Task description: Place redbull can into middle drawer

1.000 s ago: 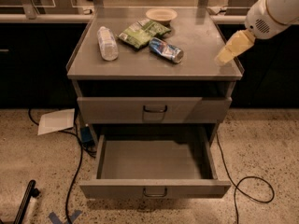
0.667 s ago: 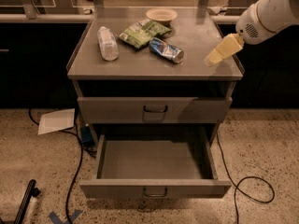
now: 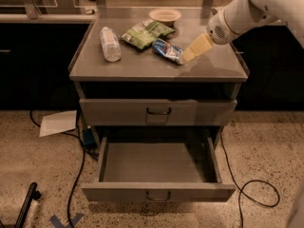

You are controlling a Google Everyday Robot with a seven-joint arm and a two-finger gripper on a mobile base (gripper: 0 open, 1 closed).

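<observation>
Speckled flooring surrounds a grey metal cabinet (image 3: 85, 87) whose tabletop (image 3: 142, 68) carries several things. Near its middle the redbull can (image 3: 167, 50) lies on its side, slanted. At 9 o'clock from the can lies a clear plastic bottle (image 3: 110, 44). Green snack bags (image 3: 146, 32) sit at 11 o'clock, and a pale bowl (image 3: 165, 16) at 12 o'clock, near the back edge. The claw (image 3: 186, 56) reaches in from 2 o'clock on a white arm (image 3: 247, 13), its tip right at the can's right-hand end. Whether they touch cannot be told, but the claw is wide open. Below, the upper drawer front (image 3: 118, 112) is shut, and the middle drawer (image 3: 159, 192) stands pulled out toward 6 o'clock. A white sheet (image 3: 58, 122) lies on the floor at 9 o'clock.
</observation>
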